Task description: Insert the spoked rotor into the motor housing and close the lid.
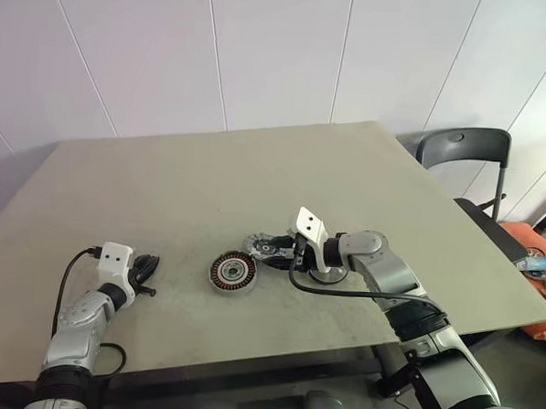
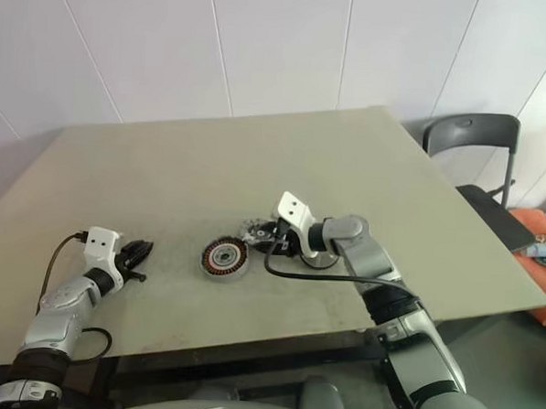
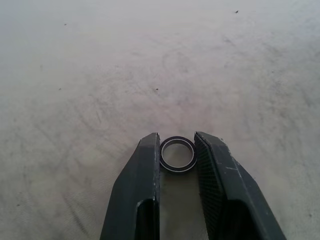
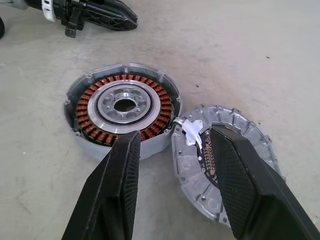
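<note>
Left gripper (image 3: 176, 150): fingers closed on a small black ring (image 3: 177, 155), low over the table (image 1: 211, 165).

Right gripper (image 4: 175, 145): jaws apart, holding nothing. Motor housing (image 4: 122, 107) just ahead of one finger; motor lid (image 4: 227, 155) lying beneath the other.

Risk: closing here could catch the housing wall and shove it aside.
</note>
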Controlling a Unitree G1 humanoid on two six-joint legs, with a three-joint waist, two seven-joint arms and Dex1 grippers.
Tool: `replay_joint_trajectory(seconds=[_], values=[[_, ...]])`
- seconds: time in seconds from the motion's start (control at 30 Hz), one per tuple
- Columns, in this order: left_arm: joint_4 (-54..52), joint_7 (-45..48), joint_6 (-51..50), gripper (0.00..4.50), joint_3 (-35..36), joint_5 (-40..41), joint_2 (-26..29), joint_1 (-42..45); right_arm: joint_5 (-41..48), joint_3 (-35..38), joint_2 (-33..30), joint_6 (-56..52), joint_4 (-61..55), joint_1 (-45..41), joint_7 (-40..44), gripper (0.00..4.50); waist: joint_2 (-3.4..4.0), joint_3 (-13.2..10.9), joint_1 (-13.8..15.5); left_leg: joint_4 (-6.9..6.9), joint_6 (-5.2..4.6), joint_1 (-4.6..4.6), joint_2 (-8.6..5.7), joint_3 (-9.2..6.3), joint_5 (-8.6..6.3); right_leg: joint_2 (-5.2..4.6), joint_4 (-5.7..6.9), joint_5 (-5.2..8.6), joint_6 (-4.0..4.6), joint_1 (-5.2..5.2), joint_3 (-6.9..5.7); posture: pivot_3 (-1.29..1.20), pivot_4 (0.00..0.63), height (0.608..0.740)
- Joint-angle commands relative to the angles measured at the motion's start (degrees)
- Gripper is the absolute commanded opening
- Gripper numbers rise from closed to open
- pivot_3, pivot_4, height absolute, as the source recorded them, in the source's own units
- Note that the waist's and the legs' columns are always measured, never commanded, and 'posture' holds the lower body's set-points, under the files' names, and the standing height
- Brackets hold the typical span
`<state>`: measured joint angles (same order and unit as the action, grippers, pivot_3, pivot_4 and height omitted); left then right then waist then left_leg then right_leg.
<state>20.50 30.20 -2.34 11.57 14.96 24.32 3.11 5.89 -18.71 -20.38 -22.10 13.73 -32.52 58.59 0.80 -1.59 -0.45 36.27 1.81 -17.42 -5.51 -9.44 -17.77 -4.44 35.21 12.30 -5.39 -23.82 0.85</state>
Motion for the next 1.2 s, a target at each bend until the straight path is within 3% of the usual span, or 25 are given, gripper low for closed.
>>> replay_joint_trajectory(seconds=[0.03, 0.17, 0.43, 0.67, 0.83, 1.2], values=[[-7.1, 2.5, -0.2, 0.70, 0.0, 2.8, -0.5, 0.6, 0.7, 1.0, 0.3, 0.4, -1.8, -0.9, -0.3, 2.32, -0.21, 0.0, 0.3, -0.01, 0.09, -0.18, -0.05, 0.00, 0.00, -0.03, -0.01, -0.09, 0.07, -0.19, 0.03, 0.00, 0.000, 0.740], [-12.9, 5.4, -2.4, 0.70, -0.7, 5.0, -0.7, 1.1, 0.7, 0.9, 0.4, 0.3, -2.0, -0.7, -0.5, 2.32, -0.48, 0.0, 1.1, 0.07, 0.18, -0.92, -0.19, 0.05, -0.05, -0.08, -0.14, -0.22, 0.18, -0.94, 0.10, 0.00, 0.000, 0.740], [-19.1, 11.9, -5.9, 0.70, -6.5, 5.1, 0.5, 4.2, 2.4, 1.7, -0.2, -1.7, -4.0, 0.4, 0.3, 2.32, -0.54, -0.1, 1.2, 0.03, 0.13, -0.92, -0.22, 0.09, -0.09, -0.08, -0.20, -0.21, 0.17, -0.93, 0.13, 0.00, 0.000, 0.740], [-16.0, 18.1, -8.7, 0.70, -11.3, 3.6, 2.3, 10.3, 7.8, 3.8, -4.2, -7.2, -10.3, 3.9, 4.7, 2.32, -0.61, -0.1, 1.2, 0.14, 0.12, -0.89, -0.21, 0.09, -0.09, -0.04, -0.18, -0.21, 0.16, -0.84, 0.10, 0.00, 0.000, 0.740], [-14.7, 21.9, -9.7, 0.70, -13.7, 3.5, 2.8, 12.2, 8.1, 4.9, -6.5, -7.9, -11.9, 6.0, 3.4, 2.32, -0.70, -0.2, 1.2, 0.14, 0.12, -0.89, -0.19, 0.11, -0.09, -0.04, -0.18, -0.20, 0.15, -0.84, 0.11, 0.00, 0.000, 0.740], [-15.0, 27.7, -8.7, 0.70, -17.7, 1.5, 3.5, 13.0, 8.1, 4.8, -5.9, -8.1, -12.5, 6.8, 1.1, 2.32, -0.82, -0.3, 1.2, 0.25, 0.11, -0.90, -0.18, 0.10, -0.09, -0.02, -0.17, -0.22, 0.14, -0.81, 0.11, 0.00, 0.000, 0.740]])
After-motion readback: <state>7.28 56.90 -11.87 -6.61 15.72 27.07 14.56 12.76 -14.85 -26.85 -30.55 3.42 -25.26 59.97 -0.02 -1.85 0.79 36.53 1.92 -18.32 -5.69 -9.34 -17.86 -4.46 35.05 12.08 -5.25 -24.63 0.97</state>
